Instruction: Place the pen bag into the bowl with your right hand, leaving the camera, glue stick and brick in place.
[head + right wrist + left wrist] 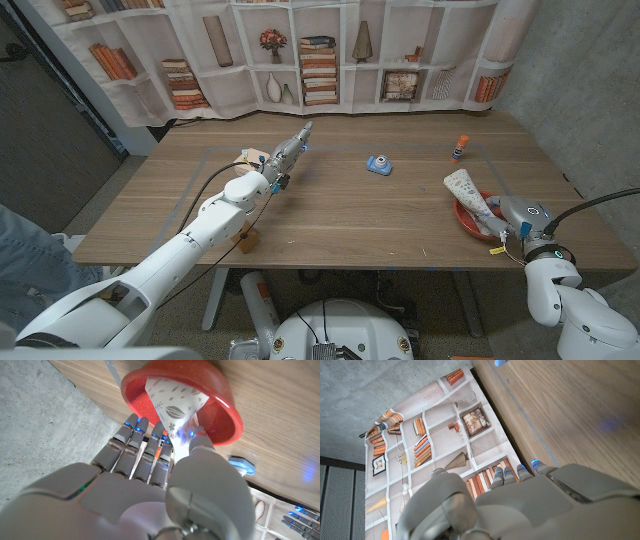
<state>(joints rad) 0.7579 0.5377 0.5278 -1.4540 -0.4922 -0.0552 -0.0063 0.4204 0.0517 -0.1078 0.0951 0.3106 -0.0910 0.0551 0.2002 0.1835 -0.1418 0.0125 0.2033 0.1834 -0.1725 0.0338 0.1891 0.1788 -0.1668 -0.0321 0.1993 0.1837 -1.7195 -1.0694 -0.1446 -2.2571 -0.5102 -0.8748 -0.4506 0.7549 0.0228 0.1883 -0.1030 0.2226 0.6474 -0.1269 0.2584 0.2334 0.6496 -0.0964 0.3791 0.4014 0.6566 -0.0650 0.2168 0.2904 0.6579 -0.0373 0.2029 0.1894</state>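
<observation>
Pinching one end of the white patterned pen bag (175,415), the right hand (150,475) holds it lying in the red bowl (220,420) just beyond its fingers. Farther out on the bench (330,215) sit the camera (378,165) and glue stick (459,149).

On the desk (330,215): one red bowl (466,221), one pen bag (470,190) in it, one blue camera (378,165), one glue stick (460,149).
</observation>
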